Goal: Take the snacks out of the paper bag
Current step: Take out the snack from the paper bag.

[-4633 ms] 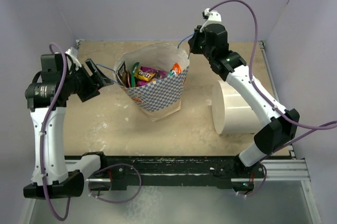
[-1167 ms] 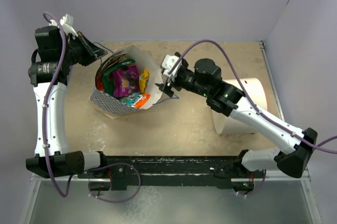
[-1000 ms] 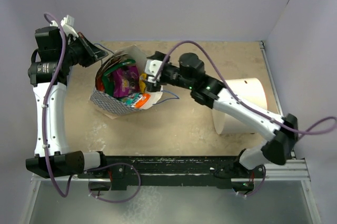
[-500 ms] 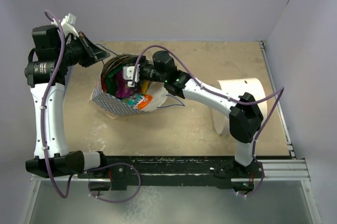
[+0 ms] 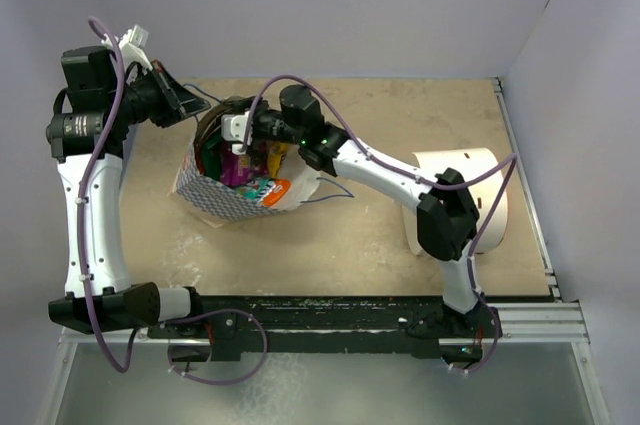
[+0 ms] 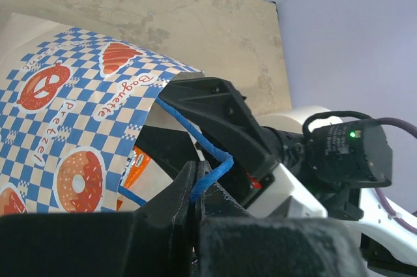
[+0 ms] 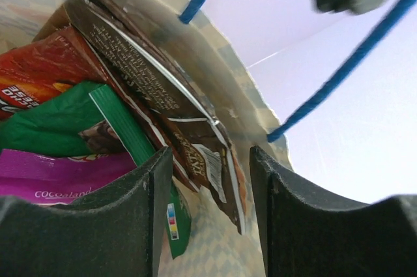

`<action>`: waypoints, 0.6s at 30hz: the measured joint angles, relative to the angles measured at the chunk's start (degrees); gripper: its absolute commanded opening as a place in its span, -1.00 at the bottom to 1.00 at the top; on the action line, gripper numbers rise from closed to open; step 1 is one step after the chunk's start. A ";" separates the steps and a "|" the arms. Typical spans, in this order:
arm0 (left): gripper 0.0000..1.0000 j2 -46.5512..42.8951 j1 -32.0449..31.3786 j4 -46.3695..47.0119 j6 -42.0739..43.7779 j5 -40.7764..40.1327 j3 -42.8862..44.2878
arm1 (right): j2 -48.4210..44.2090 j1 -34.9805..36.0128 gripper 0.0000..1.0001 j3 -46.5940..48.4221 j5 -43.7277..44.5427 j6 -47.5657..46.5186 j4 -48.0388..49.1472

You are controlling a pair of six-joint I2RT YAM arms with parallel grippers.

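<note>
**Desk:** Where does the job stand?

**Photographer:** At the start. The checked paper bag point(image 5: 222, 201) leans on the table point(image 5: 380, 235), mouth open to the right arm, and every one of the snacks point(image 5: 240, 170) in view sits inside it. None is out yet, as far as the overhead view shows.

**Desk:** And the grippers?

**Photographer:** The left gripper point(image 6: 194, 182) is pinched tight on the blue string handle point(image 6: 212, 163), holding the bag's mouth up. The right gripper point(image 7: 212, 160) is inside the mouth with its jaws partly apart, straddling the end of a brown packet point(image 7: 150, 94). A green packet point(image 7: 52, 127) and a magenta packet point(image 7: 58, 176) lie just beside it. I see no firm clamp on any packet.

**Desk:** What is left?

**Photographer:** By my reading, everything: grip one packet, lift it clear, set it down, then repeat for the rest. The white cylinder point(image 5: 470, 195) stands well apart, untouched.
</note>
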 measured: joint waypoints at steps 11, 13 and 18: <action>-1.00 0.90 0.00 -2.05 1.05 1.64 2.12 | 4.63 0.00 -0.09 1.01 -1.27 -0.04 1.05; -1.00 0.92 0.00 -2.82 1.29 1.68 2.21 | 5.16 0.00 -0.21 1.38 -1.27 -0.09 1.68; -1.00 0.92 0.00 -5.29 2.05 0.98 3.08 | 6.23 0.00 -0.92 2.60 -1.18 -0.44 3.13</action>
